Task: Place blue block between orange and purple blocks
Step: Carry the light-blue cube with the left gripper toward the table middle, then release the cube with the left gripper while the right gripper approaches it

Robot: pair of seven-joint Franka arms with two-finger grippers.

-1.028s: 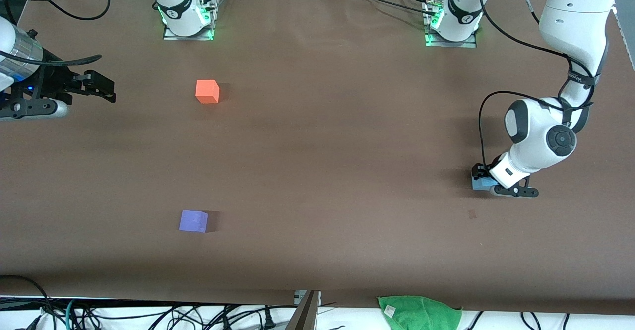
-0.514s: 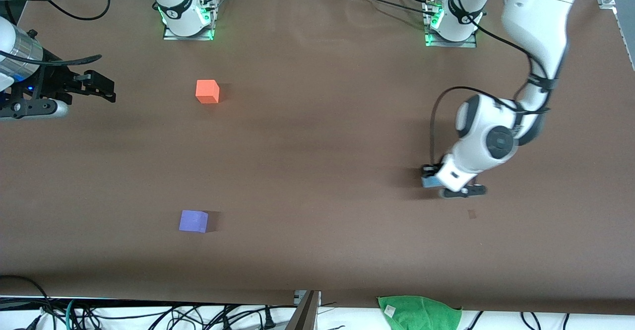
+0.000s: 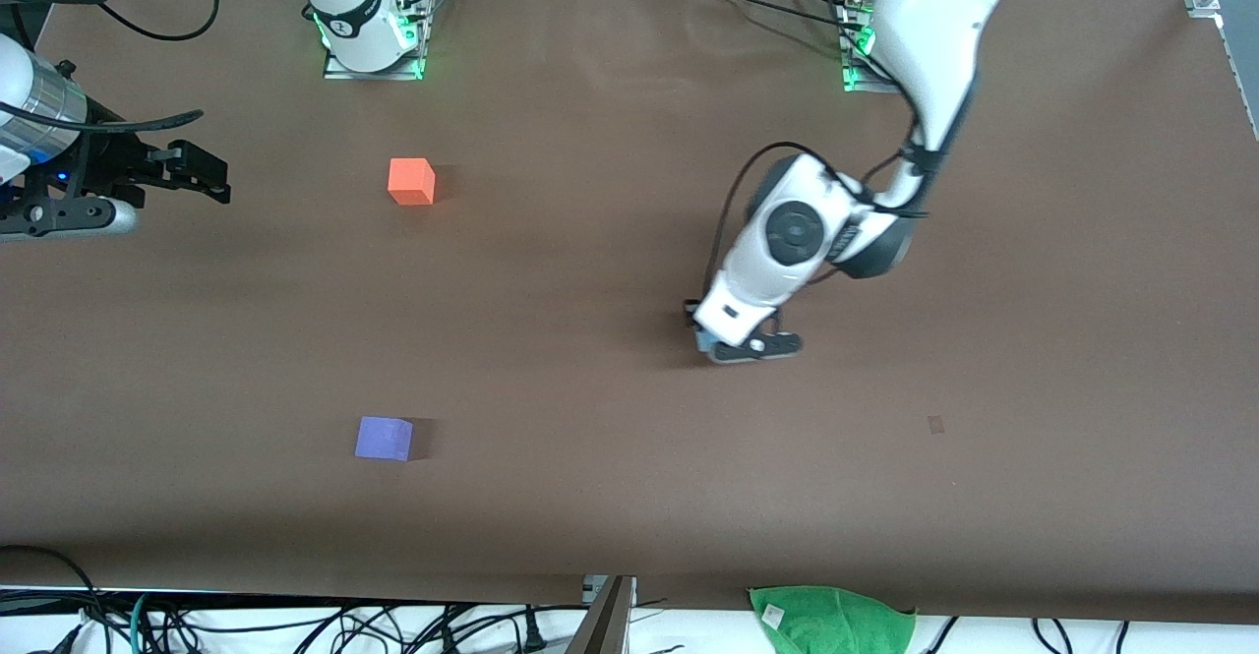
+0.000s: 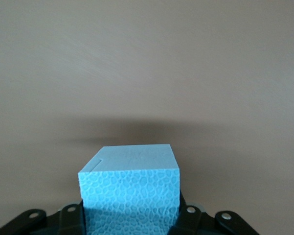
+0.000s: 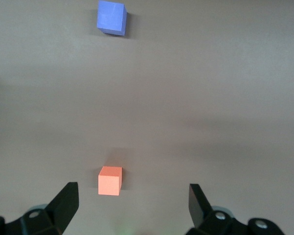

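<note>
Over the middle of the bench [image 3: 610,270], the left gripper [image 3: 710,341] holds the blue block [image 4: 130,183] clamped between its fingers, having swept in little more than a second from the left arm's end of the bench toward the centre. The carry is well under way. The orange block [image 3: 411,182] and purple block [image 3: 384,438] have not moved; from the block, orange lies at about ten o'clock in the front view, purple at eight, and the gap between them near nine. The right gripper [image 5: 132,200] waits spread wide over the right arm's end.
</note>
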